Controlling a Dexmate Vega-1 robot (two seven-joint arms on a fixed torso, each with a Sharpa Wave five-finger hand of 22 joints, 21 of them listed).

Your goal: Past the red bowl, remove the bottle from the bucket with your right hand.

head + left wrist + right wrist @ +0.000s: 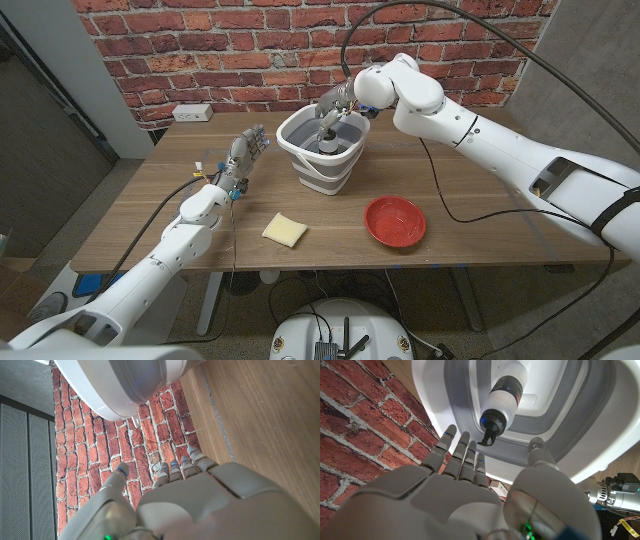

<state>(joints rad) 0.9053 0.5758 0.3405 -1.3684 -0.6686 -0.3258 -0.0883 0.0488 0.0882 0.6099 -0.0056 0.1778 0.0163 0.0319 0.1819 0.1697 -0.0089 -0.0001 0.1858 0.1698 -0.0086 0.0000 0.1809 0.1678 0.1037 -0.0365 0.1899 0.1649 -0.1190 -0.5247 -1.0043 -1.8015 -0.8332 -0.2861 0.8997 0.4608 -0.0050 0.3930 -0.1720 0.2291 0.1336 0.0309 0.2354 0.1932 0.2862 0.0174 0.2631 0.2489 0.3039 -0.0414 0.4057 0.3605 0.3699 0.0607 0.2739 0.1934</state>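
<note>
A white and grey bucket [322,150] stands at the back middle of the table. Inside it leans a white bottle [506,396] with a black band and a black cap, also seen as the bottle [327,139] in the head view. My right hand [338,102] hovers over the bucket's far rim, fingers spread and pointing down at the bottle; in the right wrist view the right hand [470,485] is open and apart from the cap. The red bowl [395,220] sits front right of the bucket. My left hand [243,155] stands left of the bucket, fingers apart, holding nothing.
A yellow sponge [285,229] lies in front of the bucket, near the table's middle. A brick wall [300,40] runs behind the table, with a white power outlet [192,113] at the back left. A black cable [450,200] trails across the table's right side.
</note>
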